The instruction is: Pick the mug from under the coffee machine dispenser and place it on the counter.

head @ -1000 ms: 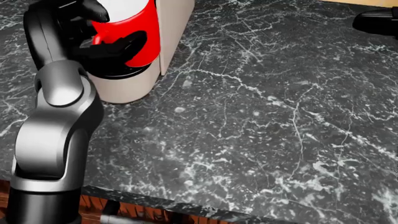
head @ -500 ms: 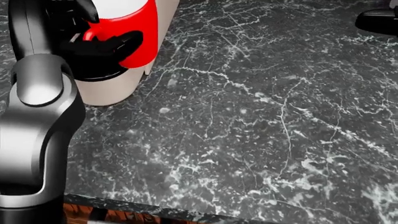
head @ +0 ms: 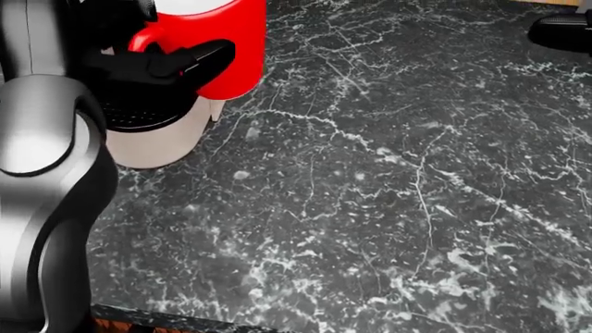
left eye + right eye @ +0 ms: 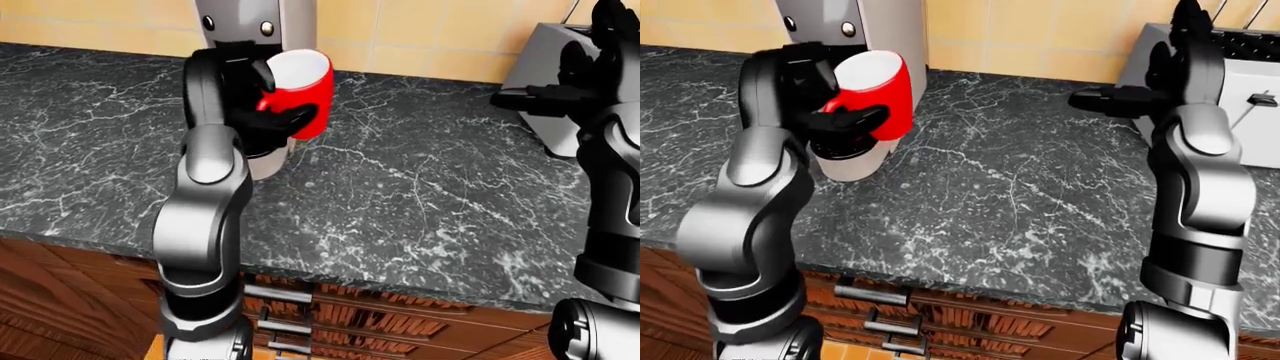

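I have the red mug (image 4: 875,94) in my left hand (image 4: 840,120) — the black fingers (image 3: 189,62) wrap tight around its side. The mug is up in the air, tipped a little, with its white inside showing. It hangs just off the coffee machine (image 4: 255,22), over the machine's round base (image 3: 153,135) and the counter (image 3: 388,194) beside it, not touching either one. The machine stands at the back of the counter, by the yellow tile wall (image 4: 420,30).

My right hand (image 4: 1130,97) is held up well apart from the mug, over the far right side of the counter, just beside the silver toaster (image 4: 1250,75). Its fingers are spread out and hold nothing.

Below the near edge of the counter I see brown wood drawers (image 4: 960,322) with metal handles.
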You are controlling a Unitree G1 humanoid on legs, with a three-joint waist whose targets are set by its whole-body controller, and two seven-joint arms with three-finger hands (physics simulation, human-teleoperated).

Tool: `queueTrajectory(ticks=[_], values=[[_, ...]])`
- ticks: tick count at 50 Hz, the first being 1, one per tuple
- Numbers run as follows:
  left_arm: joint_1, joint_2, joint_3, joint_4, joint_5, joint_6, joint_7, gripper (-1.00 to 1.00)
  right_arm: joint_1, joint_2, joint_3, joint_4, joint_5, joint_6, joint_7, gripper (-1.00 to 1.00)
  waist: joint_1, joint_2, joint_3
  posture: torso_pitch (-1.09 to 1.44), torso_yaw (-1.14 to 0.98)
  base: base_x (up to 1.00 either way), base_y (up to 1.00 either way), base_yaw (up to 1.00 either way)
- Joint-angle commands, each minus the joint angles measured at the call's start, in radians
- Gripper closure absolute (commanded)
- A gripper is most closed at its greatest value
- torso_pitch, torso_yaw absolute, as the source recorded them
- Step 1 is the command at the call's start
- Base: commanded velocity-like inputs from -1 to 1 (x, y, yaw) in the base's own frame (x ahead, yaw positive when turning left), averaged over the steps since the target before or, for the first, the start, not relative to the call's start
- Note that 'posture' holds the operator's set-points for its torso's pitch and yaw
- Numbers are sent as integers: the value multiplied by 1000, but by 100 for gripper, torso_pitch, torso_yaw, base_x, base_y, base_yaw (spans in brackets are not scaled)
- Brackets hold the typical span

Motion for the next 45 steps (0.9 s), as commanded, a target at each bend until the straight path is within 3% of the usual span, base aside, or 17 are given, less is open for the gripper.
queueTrajectory(ticks=[1, 14, 23, 32, 45], values=[[-41, 0, 0, -44, 1, -20, -3, 100, -32, -20, -14, -32, -1, -30, -3, -100, 1, -6, -29, 0, 0, 0, 0, 0], [-7, -41, -29, -92, -22, -2, -30, 100, -34, -20, -14, -31, -1, -28, -3, -100, 3, -12, -25, 0, 0, 0, 0, 0], [47, -119, -80, -125, -37, 0, -62, 100, -33, -22, -14, -30, 0, -30, -3, -100, 7, -18, -27, 0, 0, 0, 0, 0], [67, -153, -113, -153, -41, 3, -87, 100, -35, -22, -14, -27, -1, -32, -1, -100, 9, -24, -27, 0, 0, 0, 0, 0], [135, -170, -198, -147, 39, -63, -232, 100, -30, -21, -15, -28, -1, -35, 0, -100, 14, -30, -27, 0, 0, 0, 0, 0]])
